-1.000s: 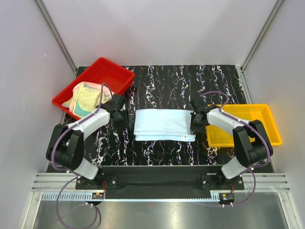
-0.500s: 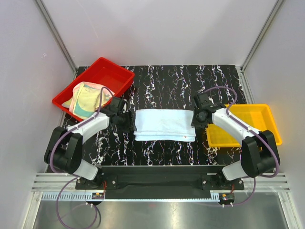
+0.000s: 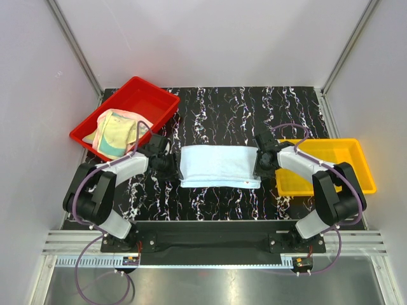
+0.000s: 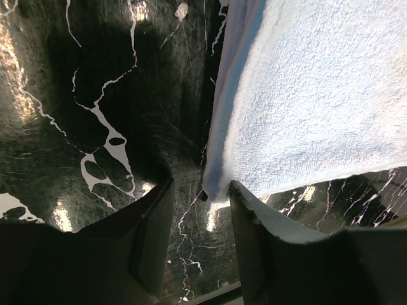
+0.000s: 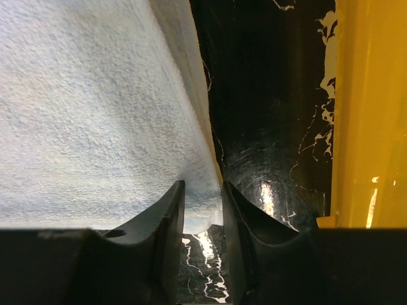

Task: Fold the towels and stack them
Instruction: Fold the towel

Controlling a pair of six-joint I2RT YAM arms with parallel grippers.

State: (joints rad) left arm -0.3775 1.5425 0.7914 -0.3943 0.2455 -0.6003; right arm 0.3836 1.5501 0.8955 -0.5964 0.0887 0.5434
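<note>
Bright overhead; wrist views dim, table (image 4: 62, 216) glare, perhaps soft-focused.

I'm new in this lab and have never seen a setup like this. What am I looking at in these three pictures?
You see two small robot arms, the left arm and the right arm, bolted at the near edge of a black marbled table. The wide picture comes from a camera above and behind them. The two close-ups come from a camera on each wrist, looking past that arm's own fingers.

A pale blue towel, folded, lies flat in the middle. A red tray at the far left holds crumpled towels, and a yellow tray sits on the right.

The left pincer is open, with a corner of the towel between its fingers. The right pincer has the opposite end's corner between narrowly parted fingers. I cannot tell whether it is pinching it.
</note>
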